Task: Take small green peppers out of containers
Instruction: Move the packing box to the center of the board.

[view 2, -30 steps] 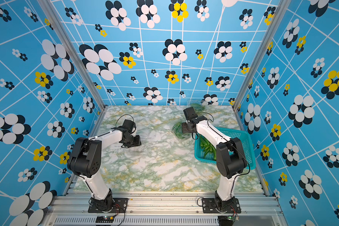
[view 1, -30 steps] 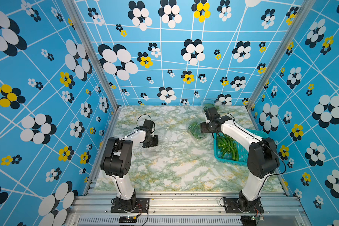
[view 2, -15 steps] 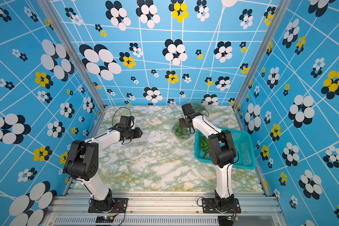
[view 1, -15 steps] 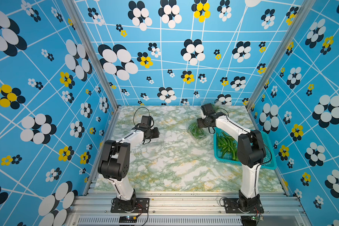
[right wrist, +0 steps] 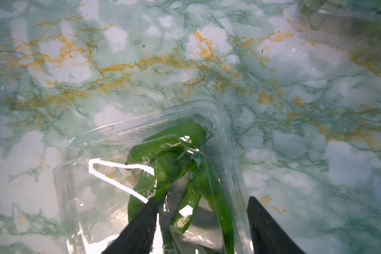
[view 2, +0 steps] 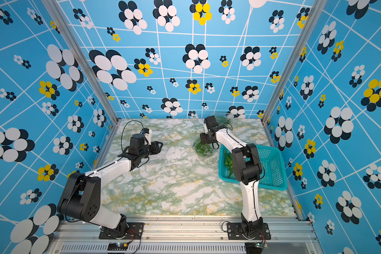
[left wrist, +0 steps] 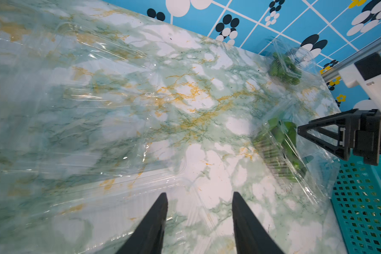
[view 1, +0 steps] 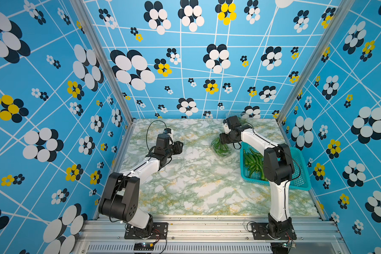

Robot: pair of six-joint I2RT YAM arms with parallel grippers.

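**Peppers lie below the right fingers, not yet pinched**

Small green peppers (right wrist: 174, 165) lie bunched in an open clear clamshell container (right wrist: 141, 123) on the marble-patterned bench (view 1: 196, 187), just beside the far-left corner of the teal basket (view 1: 301, 182). In the right wrist view their long axes run roughly along the line of the fingers, stems toward the far corner of the box. Closing the fingers would therefore squeeze across the peppers, not along them.

The right end effector (right wrist: 201, 199) is directly over this bunch, released, with its fingers spread. One finger hovers above the peppers and the glossy plastic. The other appears to hover outside the container wall, so closing lower down might catch that wall along with the peppers.

More peppers (view 1: 254, 163) already lie in the basket. A second clamshell (left wrist: 284, 68) with peppers in it stands by the back wall.

The left end effector (left wrist: 199, 194) is well apart from the bunch, across the bench. It is also released, with its fingers apart above an empty clear clamshell (left wrist: 97, 110), and grips nothing that I can make out. The right arm is plainly the nearer one for the next pick.
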